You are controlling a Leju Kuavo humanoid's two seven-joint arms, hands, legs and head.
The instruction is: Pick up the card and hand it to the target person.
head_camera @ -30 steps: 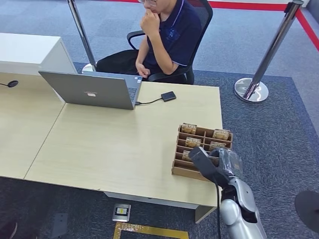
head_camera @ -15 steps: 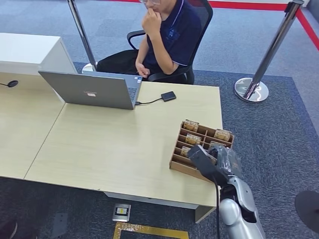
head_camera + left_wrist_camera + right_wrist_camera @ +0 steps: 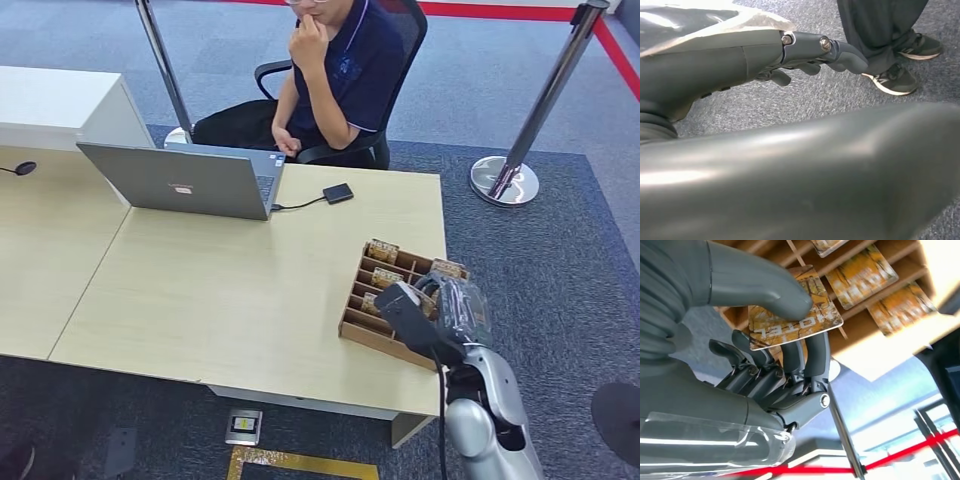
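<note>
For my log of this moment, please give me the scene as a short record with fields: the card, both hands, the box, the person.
card: pinched between thumb and fingers of the right hand; the card is printed orange, lifted clear of the box
right hand place: over the wooden box at the table's near right corner
box: divided compartments, more cards inside
left hand: hangs over carpet, holds nothing
person: seated behind the table, by the laptop

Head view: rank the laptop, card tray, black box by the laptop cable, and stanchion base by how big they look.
1. laptop
2. card tray, partly hidden by the right hand
3. stanchion base
4. black box
</note>
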